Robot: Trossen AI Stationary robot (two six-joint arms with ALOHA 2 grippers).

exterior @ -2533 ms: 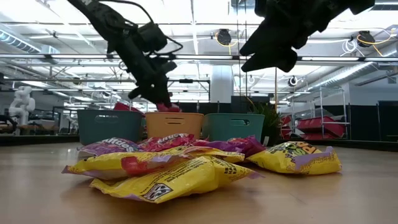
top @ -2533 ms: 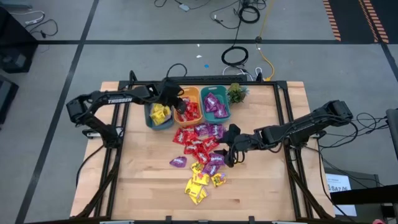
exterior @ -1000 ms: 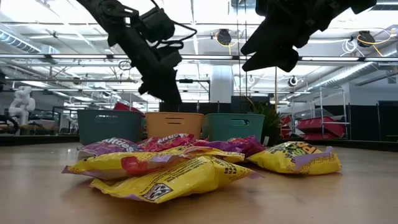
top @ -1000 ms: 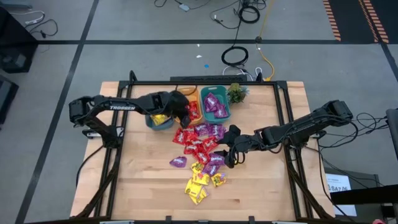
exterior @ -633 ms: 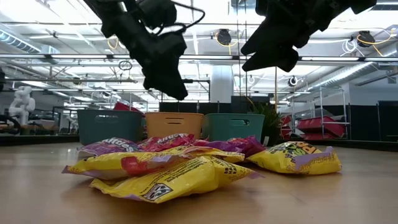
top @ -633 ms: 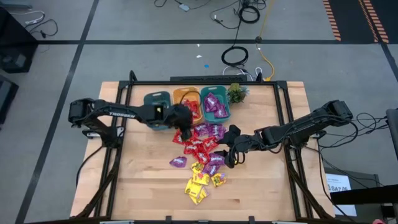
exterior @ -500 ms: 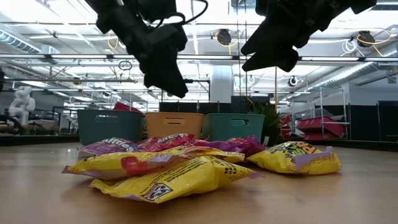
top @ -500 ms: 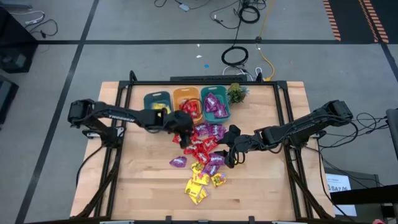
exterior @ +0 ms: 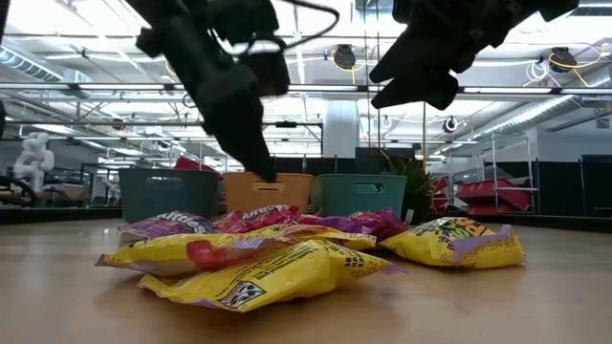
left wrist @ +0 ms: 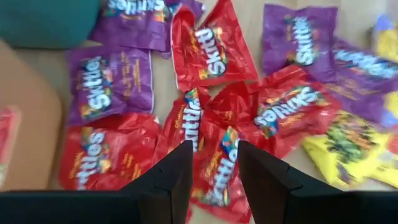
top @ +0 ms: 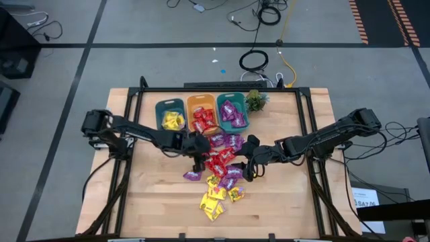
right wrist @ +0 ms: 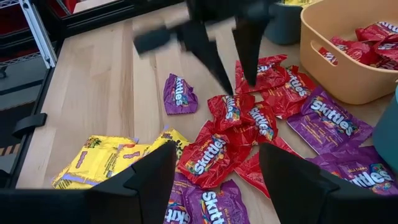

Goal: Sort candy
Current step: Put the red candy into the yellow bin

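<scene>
A pile of red, purple and yellow candy packets [top: 218, 165] lies flat on the table's middle. My left gripper [top: 198, 158] hangs open just above the red packets [left wrist: 211, 134] at the pile's left side, fingers pointing down and touching nothing; the right wrist view shows it too [right wrist: 239, 87]. My right gripper [top: 247, 169] waits open above the pile's right side, over red and purple packets [right wrist: 214, 155]. In the low view the left gripper [exterior: 260, 170] stands clear above the pile [exterior: 287, 248].
Three bins stand in a row at the far side: a teal bin [top: 158, 107] with yellow packets, an orange bin [top: 190, 103] with red ones, a teal bin [top: 246, 121] with purple ones. A small green plant [top: 255, 101] stands to their right. Bare wood lies to the near left and right.
My left gripper has swung away from the bins toward the near edge and come down over the red packets at the pile's left side. The right arm has kept still, and the pile has not moved.
</scene>
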